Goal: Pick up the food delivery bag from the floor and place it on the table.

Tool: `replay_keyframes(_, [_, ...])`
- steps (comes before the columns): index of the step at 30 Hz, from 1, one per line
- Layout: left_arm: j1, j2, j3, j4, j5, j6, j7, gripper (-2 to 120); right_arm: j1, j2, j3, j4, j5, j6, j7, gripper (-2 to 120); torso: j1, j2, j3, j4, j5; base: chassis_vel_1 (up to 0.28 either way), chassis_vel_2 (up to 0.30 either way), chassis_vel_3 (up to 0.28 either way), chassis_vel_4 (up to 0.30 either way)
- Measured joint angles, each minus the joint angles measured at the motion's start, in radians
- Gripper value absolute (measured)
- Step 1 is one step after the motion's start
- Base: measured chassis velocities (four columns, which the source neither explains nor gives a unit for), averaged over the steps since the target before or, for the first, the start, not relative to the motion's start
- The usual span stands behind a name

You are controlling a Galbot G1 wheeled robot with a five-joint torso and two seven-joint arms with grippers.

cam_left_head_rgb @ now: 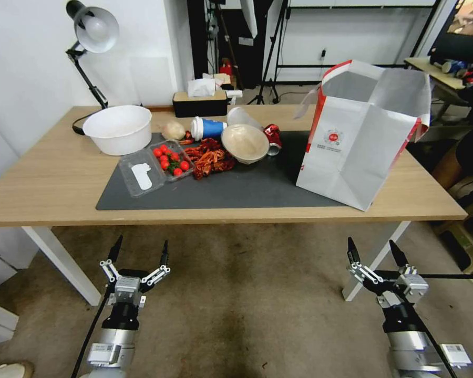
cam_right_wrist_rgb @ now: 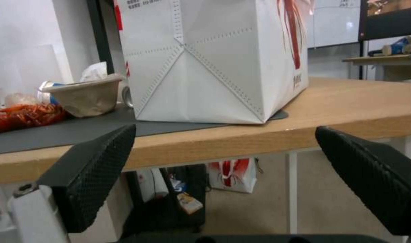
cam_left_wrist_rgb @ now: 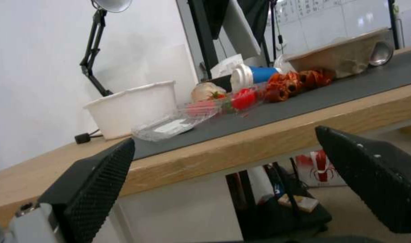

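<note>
Light-wood surface [cam_left_head_rgb: 47,178] with white legs is being occupied by a dark grey mat [cam_left_head_rgb: 236,189], on whose right end the food delivery bag [cam_left_head_rgb: 360,136] is standing upright, mouth open, its far corner overhanging onto bare wood. Clutter is being kept on the mat's left half: a beige bowl [cam_left_head_rgb: 118,128], a clear tray of cherry tomatoes [cam_left_head_rgb: 171,160], a blue cup [cam_left_head_rgb: 207,127] on its side. Both hands are being held low over the floor [cam_left_head_rgb: 247,304] before the surface edge, left hand [cam_left_head_rgb: 139,252] and right hand [cam_left_head_rgb: 376,249] each spread wide, with nothing gripped.
</note>
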Motion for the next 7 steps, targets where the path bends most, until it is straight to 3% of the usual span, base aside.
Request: replay_keyframes(7, [0.0,0.0,0.0,0.0,0.0,0.0,-0.001,100,0.0,0.0,0.001,0.001,0.001,0.0,-0.001,100,0.0,0.0,0.0,0.0,0.0,0.0,0.0,0.0,0.0])
